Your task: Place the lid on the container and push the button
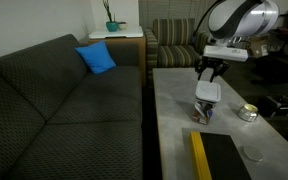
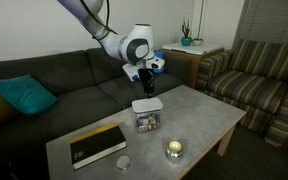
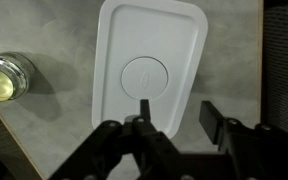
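Note:
The white lid (image 3: 149, 65) lies flat on top of the clear container (image 1: 203, 111), which stands on the grey table and has colourful pieces in it. A round button (image 3: 145, 76) sits in the middle of the lid. The lid also shows in both exterior views (image 1: 206, 93) (image 2: 147, 104). My gripper (image 3: 176, 113) hangs a little above the lid, open and empty. One finger is over the lid near the button, the other over the table beside the lid's edge. The gripper shows in both exterior views (image 1: 210, 72) (image 2: 144, 80).
A small round yellowish tin (image 3: 4, 80) (image 1: 247, 113) (image 2: 172, 150) stands on the table (image 2: 199, 115) near the container. A black book with a yellow edge (image 1: 219, 155) (image 2: 96, 145) lies at the table's end. A dark sofa (image 1: 64, 100) runs along one side, an armchair (image 2: 259, 80) on another.

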Controlling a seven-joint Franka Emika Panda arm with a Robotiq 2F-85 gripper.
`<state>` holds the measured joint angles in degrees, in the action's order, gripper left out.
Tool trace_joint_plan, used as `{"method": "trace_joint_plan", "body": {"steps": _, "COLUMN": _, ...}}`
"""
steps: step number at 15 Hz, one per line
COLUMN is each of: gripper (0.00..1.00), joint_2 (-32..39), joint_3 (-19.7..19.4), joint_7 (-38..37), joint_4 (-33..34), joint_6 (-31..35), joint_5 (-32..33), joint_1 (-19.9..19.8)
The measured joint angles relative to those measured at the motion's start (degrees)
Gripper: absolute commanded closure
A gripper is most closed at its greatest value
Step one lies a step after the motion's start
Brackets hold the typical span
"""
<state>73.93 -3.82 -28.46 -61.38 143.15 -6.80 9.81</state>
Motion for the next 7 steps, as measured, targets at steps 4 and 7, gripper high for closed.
{"method": "trace_joint_plan", "body": {"steps": 4, "gripper": 0.0, "joint_2": -0.25, "joint_3": -0.07, "joint_7": 0.6, "joint_4": -2.81, "joint_6": 4.53, "joint_5": 0.74, "joint_1": 0.65}}
{"method": "trace_joint_plan", "body": {"steps": 7, "gripper": 0.0, "joint_2": -0.31, "joint_3": -0.07, "joint_7": 1.57, "joint_4": -4.78, "joint_6": 8.13, "joint_5": 0.98, "joint_1": 0.9}}
